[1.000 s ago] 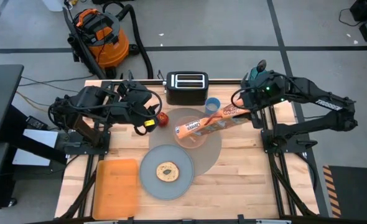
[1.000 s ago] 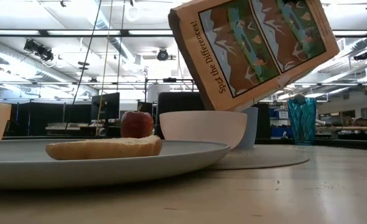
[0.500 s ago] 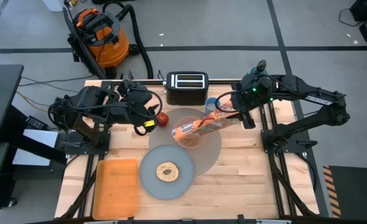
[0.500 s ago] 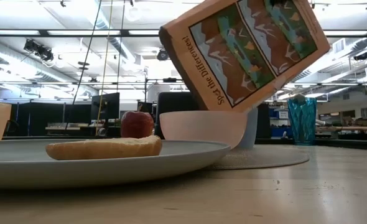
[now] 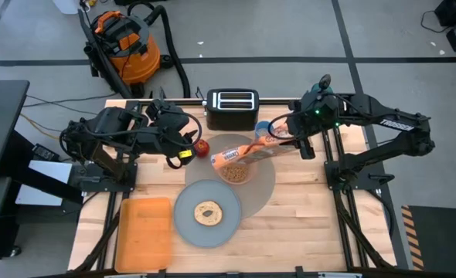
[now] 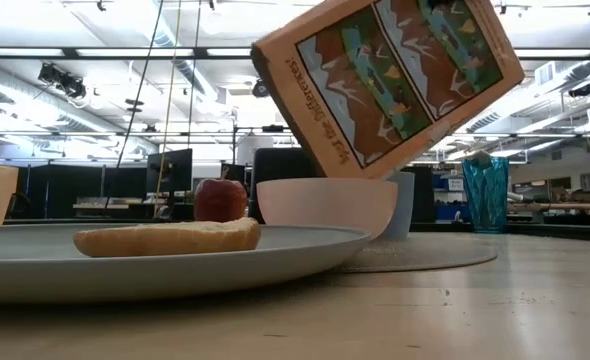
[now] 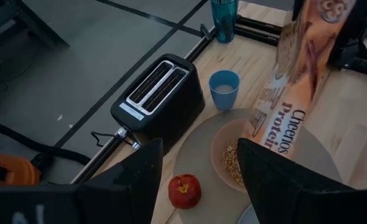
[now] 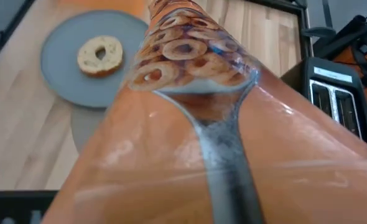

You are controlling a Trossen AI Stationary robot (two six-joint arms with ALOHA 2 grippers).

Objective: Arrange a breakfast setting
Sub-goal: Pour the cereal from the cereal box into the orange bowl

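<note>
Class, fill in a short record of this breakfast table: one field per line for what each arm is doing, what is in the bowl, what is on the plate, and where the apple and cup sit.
right gripper: shut on the cereal box, tipped over the bowl
left gripper: open, hovering beside the apple, holding nothing
bowl: pink bowl on the round mat, some cereal inside
plate: grey plate with a bagel, overlapping the mat's edge
apple: red apple at the mat's edge, by the toaster
cup: blue cup beside the toaster
</note>
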